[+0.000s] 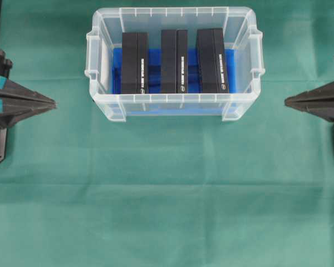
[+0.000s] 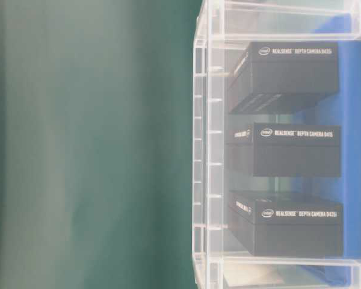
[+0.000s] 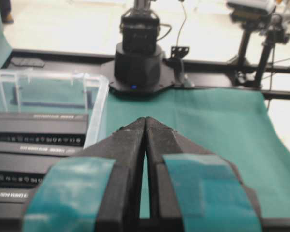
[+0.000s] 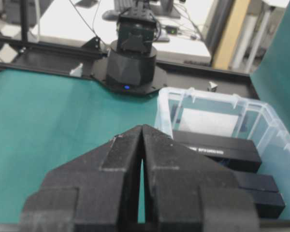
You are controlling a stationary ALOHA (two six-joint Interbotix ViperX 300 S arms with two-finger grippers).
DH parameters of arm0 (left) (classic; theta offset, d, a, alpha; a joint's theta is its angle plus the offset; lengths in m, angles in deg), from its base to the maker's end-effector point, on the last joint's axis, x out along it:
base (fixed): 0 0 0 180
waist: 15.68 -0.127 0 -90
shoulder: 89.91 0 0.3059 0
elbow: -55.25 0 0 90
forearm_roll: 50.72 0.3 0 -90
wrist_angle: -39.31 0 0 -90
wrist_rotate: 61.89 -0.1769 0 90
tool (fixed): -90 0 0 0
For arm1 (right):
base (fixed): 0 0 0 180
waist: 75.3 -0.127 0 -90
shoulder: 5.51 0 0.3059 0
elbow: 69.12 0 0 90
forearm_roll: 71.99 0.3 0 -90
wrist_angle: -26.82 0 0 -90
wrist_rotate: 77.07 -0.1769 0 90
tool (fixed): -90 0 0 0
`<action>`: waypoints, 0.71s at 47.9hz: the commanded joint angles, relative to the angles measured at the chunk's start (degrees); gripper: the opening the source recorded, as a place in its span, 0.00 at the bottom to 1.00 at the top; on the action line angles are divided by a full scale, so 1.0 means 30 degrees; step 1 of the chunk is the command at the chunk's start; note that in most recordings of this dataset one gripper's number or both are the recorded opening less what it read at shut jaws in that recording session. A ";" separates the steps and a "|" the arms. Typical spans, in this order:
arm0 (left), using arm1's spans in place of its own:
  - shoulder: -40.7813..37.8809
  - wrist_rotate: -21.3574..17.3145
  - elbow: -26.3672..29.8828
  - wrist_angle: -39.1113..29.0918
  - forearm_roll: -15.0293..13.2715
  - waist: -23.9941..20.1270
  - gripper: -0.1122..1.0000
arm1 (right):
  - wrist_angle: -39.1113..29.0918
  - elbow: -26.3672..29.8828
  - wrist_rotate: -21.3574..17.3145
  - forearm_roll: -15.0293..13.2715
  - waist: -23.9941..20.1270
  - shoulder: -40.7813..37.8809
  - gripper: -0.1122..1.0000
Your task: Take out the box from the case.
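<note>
The clear plastic case point(image 1: 107, 109) stands at the back middle of the table, lined with blue cloth. Inside it stand three black boxes on edge: left box point(image 1: 134, 62), middle box point(image 1: 173, 61), right box point(image 1: 211, 60). White lettering shows on their sides in the table-level view, as on the middle box point(image 2: 289, 150). My left gripper point(image 1: 53, 103) rests shut and empty at the left edge, well clear of the case point(image 3: 94, 111). My right gripper point(image 1: 286, 101) rests shut and empty at the right edge, beside the case point(image 4: 166, 113). Left gripper point(image 3: 145, 119) and right gripper point(image 4: 142, 126) tips meet.
Green cloth point(image 1: 167, 200) covers the whole table. The opposite arm's black base point(image 3: 137, 63) stands beyond the cloth in the left wrist view, and the other base point(image 4: 130, 63) in the right wrist view.
</note>
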State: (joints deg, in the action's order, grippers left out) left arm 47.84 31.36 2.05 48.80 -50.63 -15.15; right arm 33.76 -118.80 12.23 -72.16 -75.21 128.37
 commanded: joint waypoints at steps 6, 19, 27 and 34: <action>0.0205 0.0029 0.1729 -0.1875 0.0059 0.0146 0.12 | -0.2373 0.2490 -0.0527 0.0029 0.0000 -0.0176 0.10; -0.0029 0.0000 0.3604 -0.4717 0.0146 0.0117 0.12 | -0.3896 0.3691 -0.0908 0.0029 0.0000 -0.0352 0.10; -0.0059 0.0117 0.3838 -0.5859 0.0117 0.0117 0.12 | -0.4600 0.3838 -0.1025 0.0029 0.0000 -0.0703 0.10; -0.0117 0.1348 0.4248 -0.7793 0.0146 0.0146 0.12 | -0.7412 0.4541 -0.1904 0.0088 0.0000 -0.1172 0.10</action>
State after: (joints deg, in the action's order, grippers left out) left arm 48.02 34.08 12.51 27.97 -50.37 -14.89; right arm 15.31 -107.73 7.39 -72.16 -75.21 125.82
